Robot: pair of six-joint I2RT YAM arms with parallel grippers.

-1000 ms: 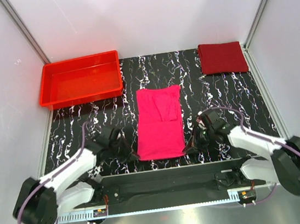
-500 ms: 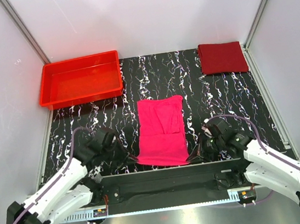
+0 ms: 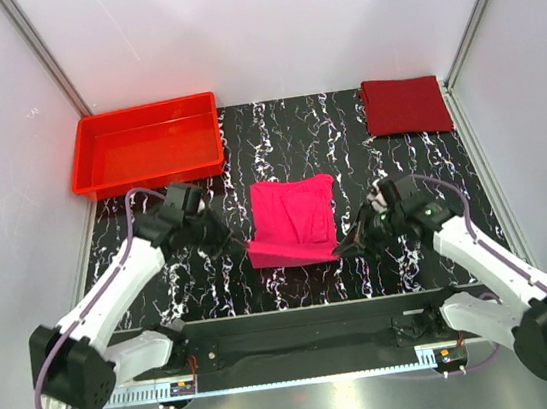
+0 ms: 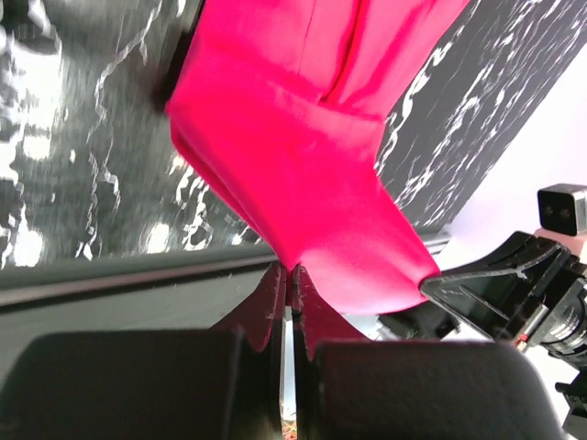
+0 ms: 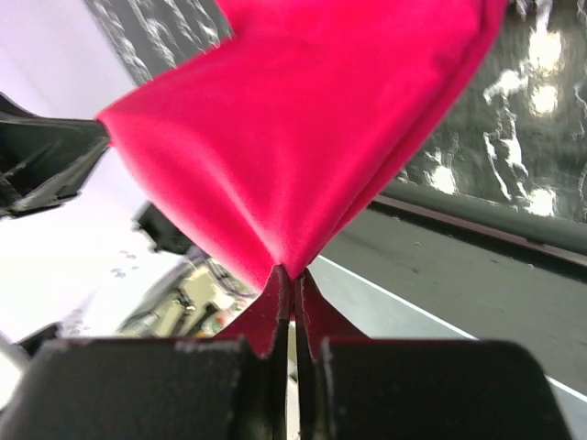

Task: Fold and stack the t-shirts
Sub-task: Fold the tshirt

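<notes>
Two arms, one end effector each. The left end effector (image 4: 289, 270) has its fingers pressed together, pinching the near left corner of the magenta t-shirt (image 3: 295, 217). The right end effector (image 5: 292, 272) is likewise closed, pinching the near right corner. This shirt is soft, smooth, unprinted cloth. Its near edge is raised off the surface and drawn into a peak at each grip, while its far part lies flat at mid-tabletop. The tabletop (image 3: 274, 129) is black, veined with white like marble. At far left stands one red tray (image 3: 145, 108): rigid, glossy, rectangular and shallow, with raised walls. In the far right corner lies one maroon t-shirt (image 3: 405, 104), folded into a flat, neat rectangle, well apart from the magenta one. T-shirts counted: two.
</notes>
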